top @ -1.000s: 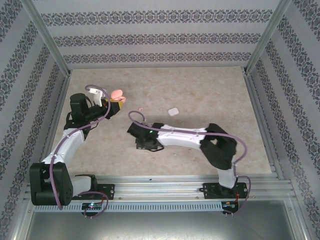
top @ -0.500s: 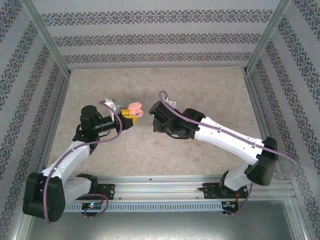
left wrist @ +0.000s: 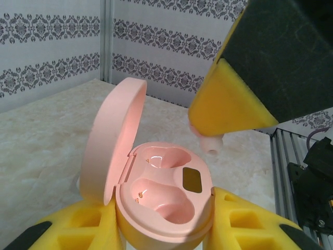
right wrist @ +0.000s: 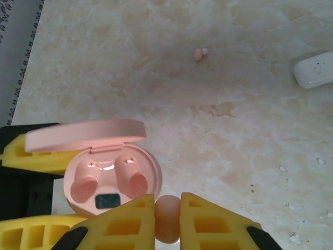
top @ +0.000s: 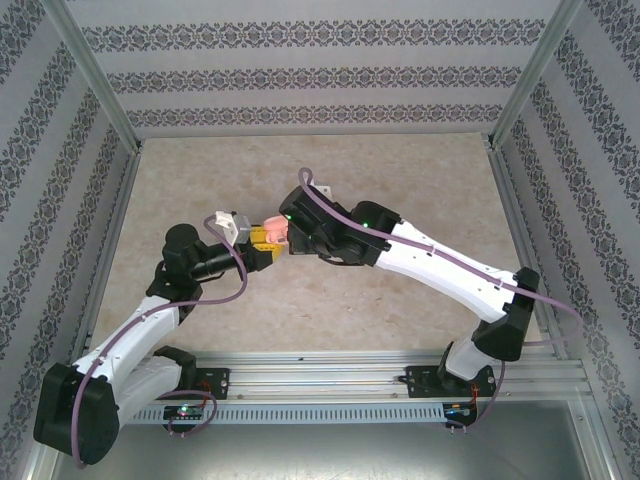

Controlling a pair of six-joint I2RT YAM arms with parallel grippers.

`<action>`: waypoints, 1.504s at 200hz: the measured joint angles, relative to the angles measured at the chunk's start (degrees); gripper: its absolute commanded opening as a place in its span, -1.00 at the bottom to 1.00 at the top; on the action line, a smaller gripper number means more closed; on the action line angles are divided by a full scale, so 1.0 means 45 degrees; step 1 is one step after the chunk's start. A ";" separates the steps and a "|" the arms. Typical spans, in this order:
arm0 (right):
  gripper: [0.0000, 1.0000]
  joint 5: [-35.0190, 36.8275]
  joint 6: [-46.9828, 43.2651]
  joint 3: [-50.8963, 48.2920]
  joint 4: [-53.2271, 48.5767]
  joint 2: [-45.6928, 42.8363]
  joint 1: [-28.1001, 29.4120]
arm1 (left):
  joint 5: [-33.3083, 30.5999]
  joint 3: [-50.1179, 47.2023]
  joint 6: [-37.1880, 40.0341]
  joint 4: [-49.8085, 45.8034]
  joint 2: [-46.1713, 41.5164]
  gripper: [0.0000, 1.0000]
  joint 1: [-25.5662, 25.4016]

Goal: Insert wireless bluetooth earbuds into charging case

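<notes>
Up close, our right gripper (right wrist: 167, 208) pinches a pink bud (left wrist: 210, 142), tip down, just above the open pink case (left wrist: 166, 192). The left gripper (top: 262, 245) clamps that case by its sides, lid (left wrist: 112, 140) up, and both pockets look empty. We want the bud squared over one pocket, lowered straight, and let go only once it seats. Farther out on the table (right wrist: 234, 130), a second pink bud (right wrist: 200, 53) lies loose, with a white case (right wrist: 314, 70) off to its side.

sockets: both wells of the pink case (left wrist: 165, 194) lie uncovered | side: raised lid (left wrist: 112, 140) walls one edge | flanks: left gripper (left wrist: 162, 234) hugs the case | above: right gripper (right wrist: 167, 211) with pink earbud (right wrist: 166, 224) crowds the front rim | table (right wrist: 130, 78): broad bare stone; loose earbud (right wrist: 200, 53) and white case (right wrist: 314, 69) lie well apart
</notes>
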 measured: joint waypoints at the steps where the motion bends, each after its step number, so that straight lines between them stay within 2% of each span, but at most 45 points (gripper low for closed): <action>1: -0.74 0.0000 -0.0005 0.0024 0.0000 0.0019 0.0000 | -0.0005 -0.0005 0.0000 0.0000 0.0000 -0.57 0.0000; 48: -0.74 -0.0189 -0.0335 0.1972 -0.0563 0.1209 0.0165 | -0.0151 -0.0015 0.0175 0.0000 0.0015 -0.57 -0.0005; 95: -0.73 -0.0345 -0.0471 0.2861 -0.1166 0.1987 0.0330 | -0.0238 -0.0015 0.0340 -0.0005 0.0010 -0.57 -0.0005; 236: -0.67 -0.0510 -0.0563 0.3337 -0.1413 0.2744 0.0325 | -0.0423 -0.0131 0.0335 -0.0160 0.0010 -0.55 -0.0005; 256: -0.62 -0.0515 -0.0563 0.3390 -0.1409 0.2856 0.0325 | -0.0423 -0.0136 0.0335 -0.0253 0.0010 -0.55 -0.0005; 281: -0.45 -0.0534 -0.0559 0.3439 -0.1404 0.2992 0.0325 | -0.0418 -0.0136 0.0335 -0.0282 0.0010 -0.55 -0.0005; 301: -0.42 -0.0549 -0.0568 0.3439 -0.1389 0.3070 0.0325 | -0.0423 -0.0170 0.0335 -0.0316 0.0015 -0.54 -0.0005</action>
